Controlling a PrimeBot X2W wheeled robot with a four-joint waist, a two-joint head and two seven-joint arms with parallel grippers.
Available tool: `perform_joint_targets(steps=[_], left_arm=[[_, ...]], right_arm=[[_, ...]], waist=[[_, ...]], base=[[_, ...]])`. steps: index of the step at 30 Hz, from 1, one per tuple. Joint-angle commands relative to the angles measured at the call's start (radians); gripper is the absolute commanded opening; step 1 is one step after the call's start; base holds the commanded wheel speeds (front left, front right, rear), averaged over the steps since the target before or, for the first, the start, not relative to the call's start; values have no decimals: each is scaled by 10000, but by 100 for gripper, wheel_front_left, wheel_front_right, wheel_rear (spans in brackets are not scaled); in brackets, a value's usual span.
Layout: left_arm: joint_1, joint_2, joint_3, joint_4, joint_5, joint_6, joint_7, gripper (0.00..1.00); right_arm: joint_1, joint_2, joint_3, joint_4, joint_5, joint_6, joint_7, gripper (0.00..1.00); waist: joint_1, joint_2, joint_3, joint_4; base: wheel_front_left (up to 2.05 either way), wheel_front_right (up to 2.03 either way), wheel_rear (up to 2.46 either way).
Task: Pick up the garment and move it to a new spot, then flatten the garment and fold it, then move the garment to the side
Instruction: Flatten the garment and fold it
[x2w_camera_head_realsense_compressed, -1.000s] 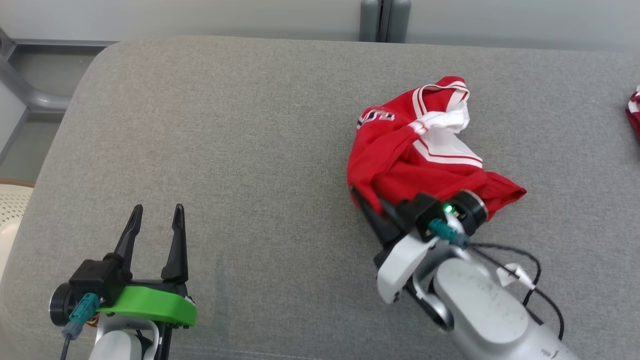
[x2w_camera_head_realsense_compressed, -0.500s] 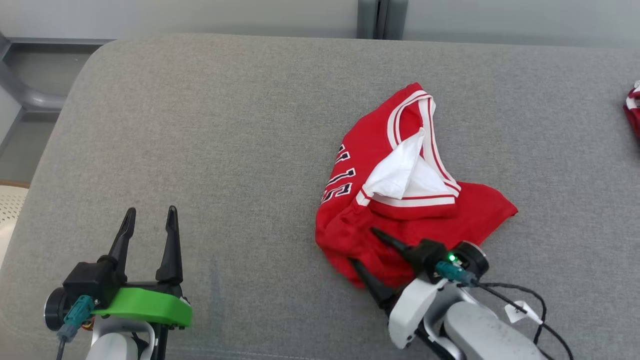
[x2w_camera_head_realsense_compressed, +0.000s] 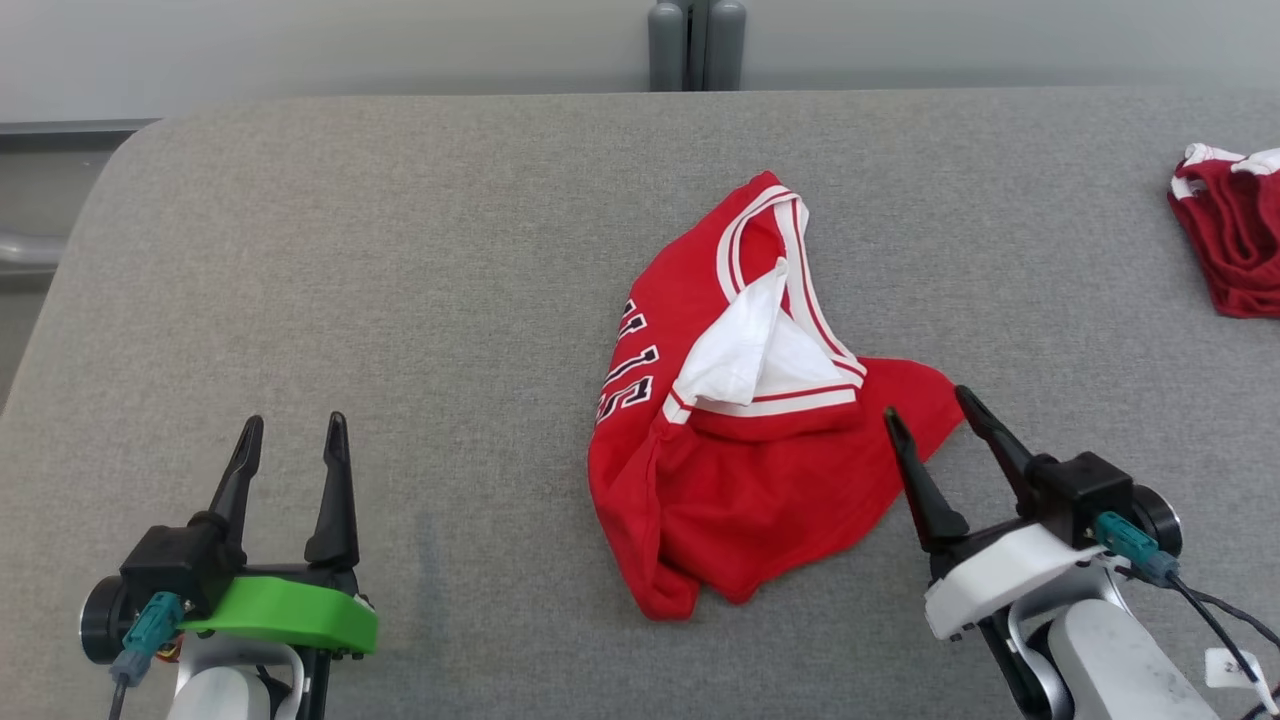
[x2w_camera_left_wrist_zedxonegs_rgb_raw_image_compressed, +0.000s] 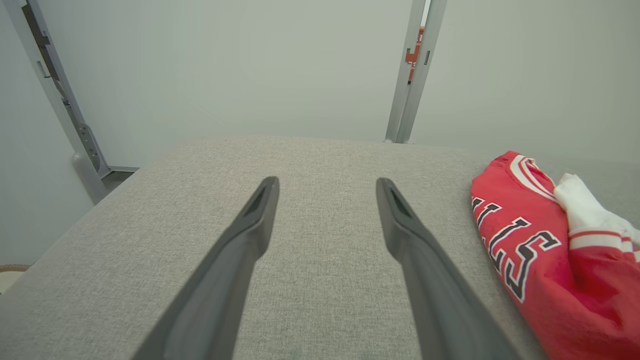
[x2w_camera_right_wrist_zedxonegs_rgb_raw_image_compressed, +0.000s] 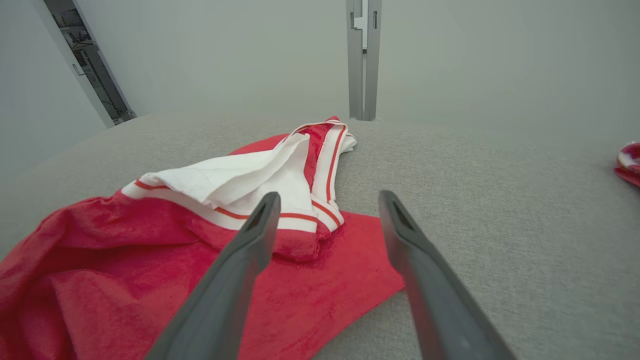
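Observation:
The garment (x2w_camera_head_realsense_compressed: 740, 470) is a red jersey with white trim and black-and-white lettering, lying crumpled in the middle of the grey padded surface (x2w_camera_head_realsense_compressed: 450, 260). It also shows in the left wrist view as a red heap (x2w_camera_left_wrist_zedxonegs_rgb_raw_image_compressed: 545, 260) at the right, and in the right wrist view (x2w_camera_right_wrist_zedxonegs_rgb_raw_image_compressed: 150, 260) at the lower left. My right gripper (x2w_camera_head_realsense_compressed: 925, 412) stands open just off the garment's right corner, nothing between its fingers. Far to the left, near the front edge, my left gripper (x2w_camera_head_realsense_compressed: 292, 432) is open and empty.
A second red-and-white cloth (x2w_camera_head_realsense_compressed: 1235, 225) lies at the far right edge of the surface. A grey post (x2w_camera_head_realsense_compressed: 697, 45) stands behind the back edge. The surface's rounded left corner (x2w_camera_head_realsense_compressed: 110, 170) drops off toward the floor.
My right gripper let go of the garment, opened, and drew back to the right. The garment dropped and settled lower on the surface. The head camera has shifted too.

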Motion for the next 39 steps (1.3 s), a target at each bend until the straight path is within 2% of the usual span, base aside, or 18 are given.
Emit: perform_joint_targets(steps=[1,6,12,17,24,32,39], left_arm=[[86,70,26,-22,26,-26,-28,100],[30,122,62,-71,68,-26,-28,100],[-179,197,-46,-69,98,-26,-28,100],[-690,360,-612,0,173,-26,-28,100],[-2429,674,-2617,390,106,-26,-28,100],[-4249,971,-5341,1415,-351,-25,473,100],[-4385,1323,-6466,2699,-895,-25,833,100]], right_arm=[[311,117,-343,-221,-118,-7,-69,100],[1107,651,-1376,-986,-466,-7,-81,100],[1345,959,-1612,-1363,-635,-7,-83,100],[1240,1068,-1640,-1458,-727,-7,-85,100],[1027,1131,-1659,-1456,-792,-7,-81,100],[794,1267,-1678,-1371,-734,-7,-82,100],[699,1384,-1777,-1342,-618,-7,-82,100]], waist=[[0,0,-27,-136],[0,0,-3,-455],[0,0,89,-736],[0,0,195,-842],[0,0,383,-1132],[0,0,753,-1866],[0,0,1049,-2646]], base=[[0,0,0],[0,0,0],[0,0,0],[0,0,0],[0,0,0],[0,0,0],[0,0,0]])
